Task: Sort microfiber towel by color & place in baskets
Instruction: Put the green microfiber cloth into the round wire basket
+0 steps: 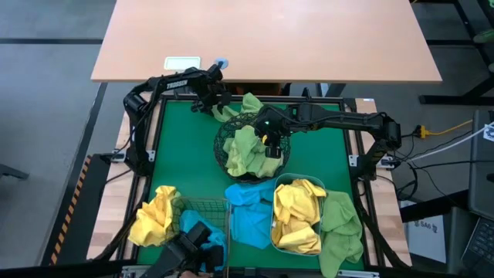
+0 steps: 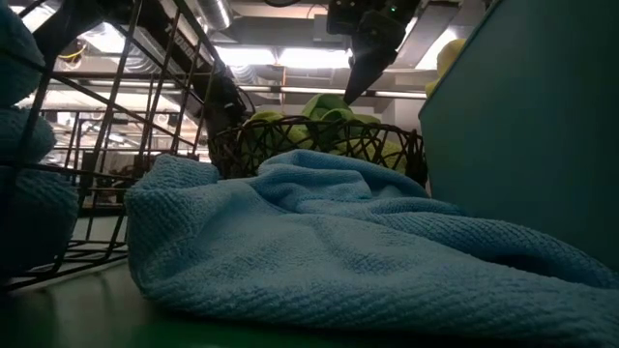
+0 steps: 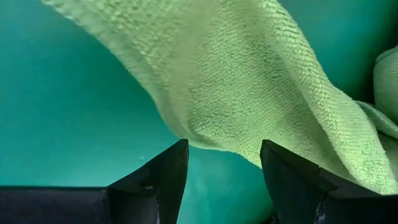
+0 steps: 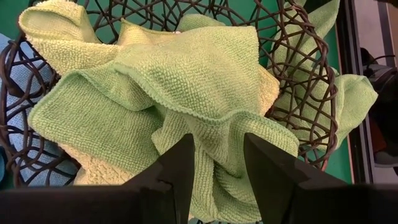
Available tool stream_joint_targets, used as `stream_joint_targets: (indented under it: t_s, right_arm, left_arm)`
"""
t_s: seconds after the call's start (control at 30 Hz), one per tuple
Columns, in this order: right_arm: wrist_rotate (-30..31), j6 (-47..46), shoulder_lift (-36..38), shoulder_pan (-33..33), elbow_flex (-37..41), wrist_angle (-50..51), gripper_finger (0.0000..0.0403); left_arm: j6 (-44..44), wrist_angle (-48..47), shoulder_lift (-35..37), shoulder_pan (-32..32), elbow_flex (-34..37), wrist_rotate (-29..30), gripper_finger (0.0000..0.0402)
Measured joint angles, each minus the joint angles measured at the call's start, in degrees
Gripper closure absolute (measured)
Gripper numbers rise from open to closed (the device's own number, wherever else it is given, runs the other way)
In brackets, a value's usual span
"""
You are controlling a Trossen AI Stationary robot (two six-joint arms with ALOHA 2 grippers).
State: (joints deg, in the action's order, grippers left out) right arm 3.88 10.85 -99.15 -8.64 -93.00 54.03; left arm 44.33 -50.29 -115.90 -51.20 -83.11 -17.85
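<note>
Green matting covers the table. At upper centre of the high view, the left gripper stands with jaws half open and empty, a light green towel lying just beyond its fingertips. Right gripper hangs over the round black wire bowl, jaws partly apart, holding nothing; rumpled green towels fill the bowl beneath.

Soft looped cloth towels; dark woven wire bowl; matt green mat; smooth pale wood tabletop.
</note>
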Motion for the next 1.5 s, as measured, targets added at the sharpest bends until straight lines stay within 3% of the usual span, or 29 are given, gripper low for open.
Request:
stream_joint_targets:
  t_s: [0.73, 1.03, 1.37, 1.5]
  right_arm:
    - [0.0, 0.1, 0.0, 0.0, 0.0, -0.1, 0.0263]
    - [0.0, 1.8, 0.0, 0.0, 0.0, -0.1, 0.0263]
    - [0.0, 1.9, 0.0, 0.0, 0.0, -0.4, 0.0263]
    - [0.2, 1.9, 0.0, 0.0, 0.0, -0.4, 0.0263]
  left_arm:
    - [3.3, 2.9, -1.4, 3.4, 0.0, 2.3, 0.0215]
    - [3.5, 3.9, -1.7, 3.2, 0.0, 2.1, 0.0276]
    - [1.2, 6.9, -1.7, 3.0, 0.0, 3.2, 0.0390]
    - [0.5, 8.0, -1.7, 2.4, 0.0, 2.0, 0.0396]
